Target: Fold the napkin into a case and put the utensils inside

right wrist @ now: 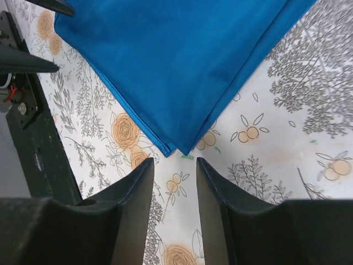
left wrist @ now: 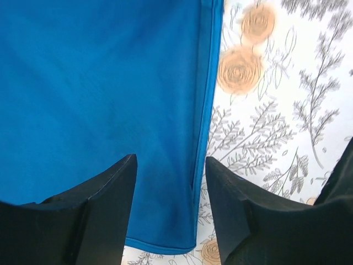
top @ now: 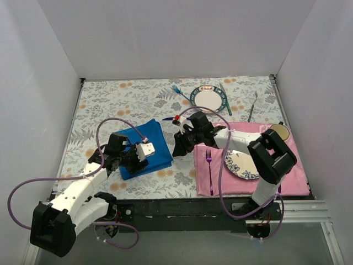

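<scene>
The blue napkin point(top: 144, 146) lies folded flat on the floral tablecloth, left of centre. My left gripper point(top: 150, 150) hovers over it, open, its jaws point(left wrist: 170, 165) straddling the napkin's hemmed edge point(left wrist: 207, 110) with nothing pinched. My right gripper point(top: 177, 149) is open too point(right wrist: 175, 165), just short of the napkin's corner point(right wrist: 179, 148), over bare tablecloth. The light-blue fork point(top: 177, 91) lies at the back beside a plate. The tip of the dark purple knife point(top: 167, 118) shows behind the right wrist.
A teal-rimmed plate point(top: 208, 99) with a teal knife point(top: 223, 98) sits at the back, a grey fork point(top: 252, 107) to its right. The pink placemat point(top: 292, 171) carries a magenta fork point(top: 209, 171) and a patterned plate point(top: 240, 164). The table's dark front edge point(right wrist: 38, 143) is close by.
</scene>
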